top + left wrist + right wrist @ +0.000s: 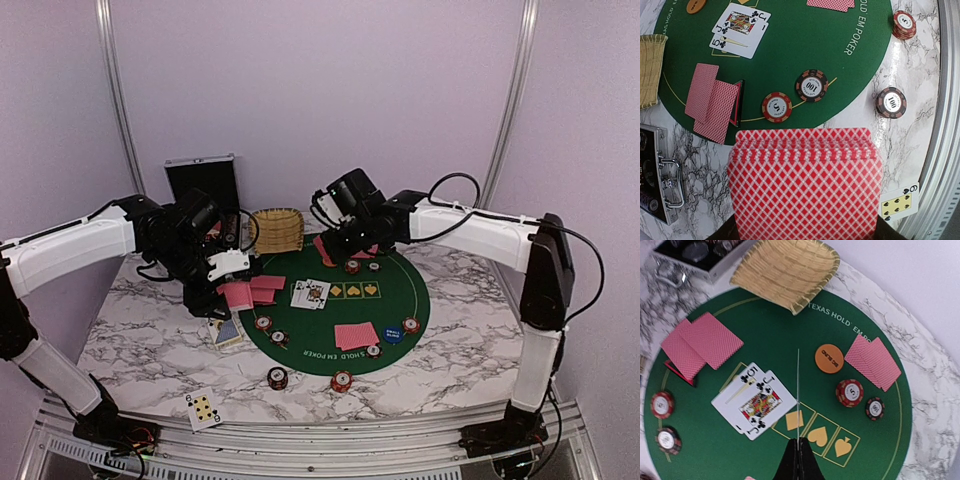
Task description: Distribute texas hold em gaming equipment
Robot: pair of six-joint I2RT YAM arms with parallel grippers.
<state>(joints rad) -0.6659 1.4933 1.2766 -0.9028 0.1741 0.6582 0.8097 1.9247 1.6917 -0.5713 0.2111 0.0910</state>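
"What's the left gripper (232, 287) got?"

"Its fingers are clamped on a thick deck of pinkish-red-backed playing cards (805, 185). It's held above the marble tabletop (470, 330), just off the left rim of the round green felt mat (400, 290)."

"And the right gripper (798, 447)?"

"Fingers pressed together on a single pinkish-red-backed card (798, 390), seen edge-on. It's over the mat's far side, near the woven wicker basket (277, 230)."

"What's laid out?"

"The five and jack of clubs (311, 292) are face up mid-mat. There are face-down pairs (355, 335) round the edge with red-and-white poker chips (263, 323) by them. Two chip stacks (278, 377) sit off the mat on the marble. A six of spades (203, 410) lies face up near the front edge."
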